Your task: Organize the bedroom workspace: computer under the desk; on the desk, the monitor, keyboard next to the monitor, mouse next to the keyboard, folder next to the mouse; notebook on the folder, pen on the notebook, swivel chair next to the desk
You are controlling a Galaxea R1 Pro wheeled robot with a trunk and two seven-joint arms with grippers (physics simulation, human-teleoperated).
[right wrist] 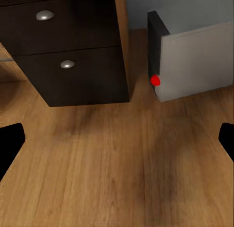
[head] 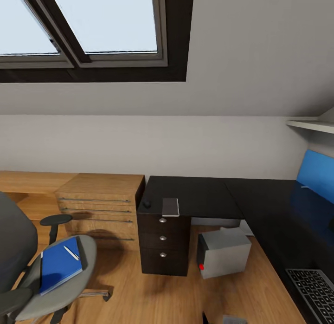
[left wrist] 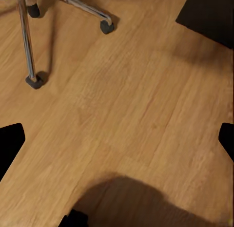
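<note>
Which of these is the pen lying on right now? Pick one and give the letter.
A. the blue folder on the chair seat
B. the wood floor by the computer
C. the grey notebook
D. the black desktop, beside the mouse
A: in the head view the white pen lies across the blue folder, which rests on the seat of the swivel chair, while the notebook sits apart on the desk.

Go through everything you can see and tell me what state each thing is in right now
folder: lying closed on the swivel chair seat
pen: on the folder
notebook: flat on the desk, closed
mouse: on the desk
computer: on the floor, red light on
desk drawers: shut
keyboard: on the desk
</note>
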